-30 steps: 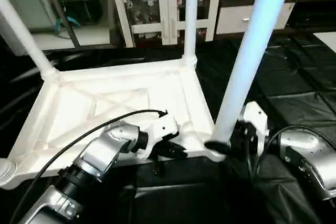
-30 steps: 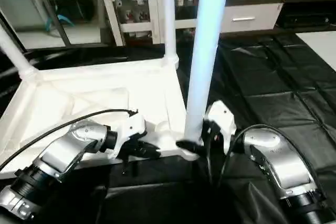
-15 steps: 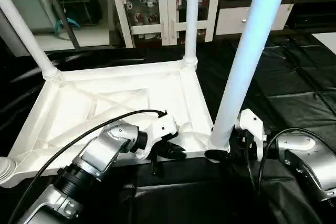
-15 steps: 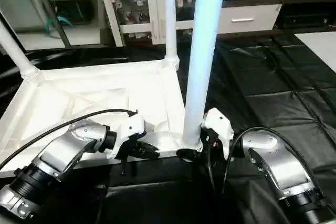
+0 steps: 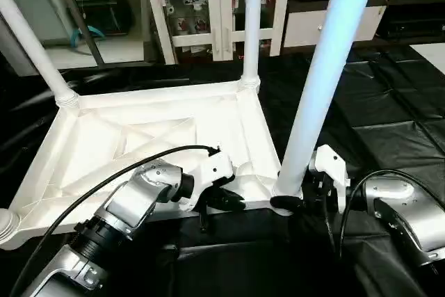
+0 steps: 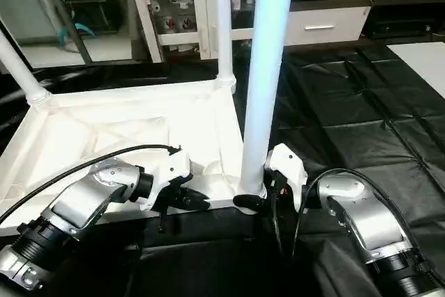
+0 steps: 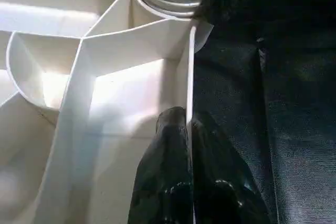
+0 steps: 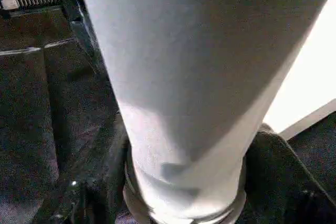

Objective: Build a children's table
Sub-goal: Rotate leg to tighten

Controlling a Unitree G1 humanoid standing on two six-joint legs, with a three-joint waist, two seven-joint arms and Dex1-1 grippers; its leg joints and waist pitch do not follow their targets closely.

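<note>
table top [image 5: 104, 151] lies upside down on the black sheet [image 5: 389, 102], x-ribbed underside up. three legs stand in corner sockets: far-left leg [image 5: 31, 39], far-right leg [image 5: 252, 26], near-right leg [image 5: 327, 67]. left gripper [image 7: 189, 124] sits at the top's near rim, just left of the near-right corner; its two fingers are pinched on the thin rim wall, one inside, one outside. right gripper [image 5: 295, 203] sits at the base of the near-right leg, fingers either side of it at the socket; grip or loose, cannot tell.
</note>
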